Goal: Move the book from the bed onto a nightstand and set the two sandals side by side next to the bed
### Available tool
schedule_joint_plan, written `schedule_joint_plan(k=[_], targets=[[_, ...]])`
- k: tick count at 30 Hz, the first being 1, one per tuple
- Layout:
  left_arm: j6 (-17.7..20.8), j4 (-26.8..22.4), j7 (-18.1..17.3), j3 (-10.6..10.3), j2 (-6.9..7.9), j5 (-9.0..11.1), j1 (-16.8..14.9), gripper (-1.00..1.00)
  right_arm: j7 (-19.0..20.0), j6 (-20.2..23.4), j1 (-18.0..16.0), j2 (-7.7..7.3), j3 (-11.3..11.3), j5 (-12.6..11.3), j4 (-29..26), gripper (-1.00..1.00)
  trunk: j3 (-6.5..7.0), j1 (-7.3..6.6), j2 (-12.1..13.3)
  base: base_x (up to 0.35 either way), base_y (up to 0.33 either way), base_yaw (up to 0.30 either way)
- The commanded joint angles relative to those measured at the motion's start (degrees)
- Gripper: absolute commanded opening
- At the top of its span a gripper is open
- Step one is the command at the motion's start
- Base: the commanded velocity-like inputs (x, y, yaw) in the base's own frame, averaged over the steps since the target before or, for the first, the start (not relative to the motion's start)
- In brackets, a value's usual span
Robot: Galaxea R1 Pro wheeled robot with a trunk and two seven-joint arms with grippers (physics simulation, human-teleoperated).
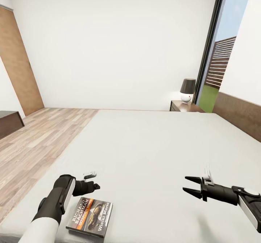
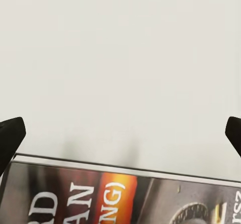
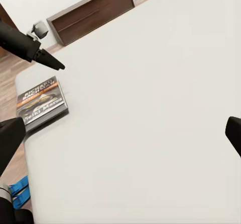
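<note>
The book lies flat near the front left corner of the bed, dark cover up with an orange band and white lettering. My left gripper is open over the mattress just past the book's far edge; the book is close below its wide-apart fingertips. My right gripper is open over the bed's right part, holding nothing. From the right wrist I see the book, the left gripper and a bit of blue sandals on the floor by the bed's corner. A nightstand stands at the bed's far side.
A lamp with a dark shade sits on the nightstand. The wooden headboard runs along the right, with a tall window behind it. Wood floor lies left of the bed. A long dark bench stands against the wall.
</note>
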Motion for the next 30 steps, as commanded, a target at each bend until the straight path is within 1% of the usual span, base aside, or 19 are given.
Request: schedule_joint_plan(k=[1,2,12,28,30], targets=[[0.21,-0.05,-0.55,0.24,-0.08,-0.60,-0.05,1.00,0.21,0.61,-0.03,-0.03,0.00,-0.16,0.01,1.00,-0.06,-0.01,-0.03,0.000,0.000,0.000],[0.21,-0.07,-0.55,0.24,-0.08,-0.60,-0.07,1.00,0.22,0.62,-0.03,0.00,-0.01,-0.09,0.01,1.00,-0.06,-0.01,-0.03,0.000,0.000,0.000],[0.21,-0.04,-0.55,0.24,-0.08,-0.60,-0.04,1.00,0.24,0.63,-0.06,-0.01,-0.01,0.02,0.01,1.00,-1.86,2.19,-4.04,0.000,0.000,0.000],[0.20,-0.06,-0.55,0.24,-0.08,-0.60,-0.03,1.00,0.24,0.63,-0.03,0.04,0.05,0.02,0.00,1.00,-1.86,2.19,-4.04,0.000,0.000,0.000],[0.20,-0.04,-0.55,0.24,-0.08,-0.60,-0.03,1.00,0.24,0.63,-0.03,0.04,0.06,0.02,0.01,1.00,-2.21,2.63,-4.84,0.000,0.000,0.000]])
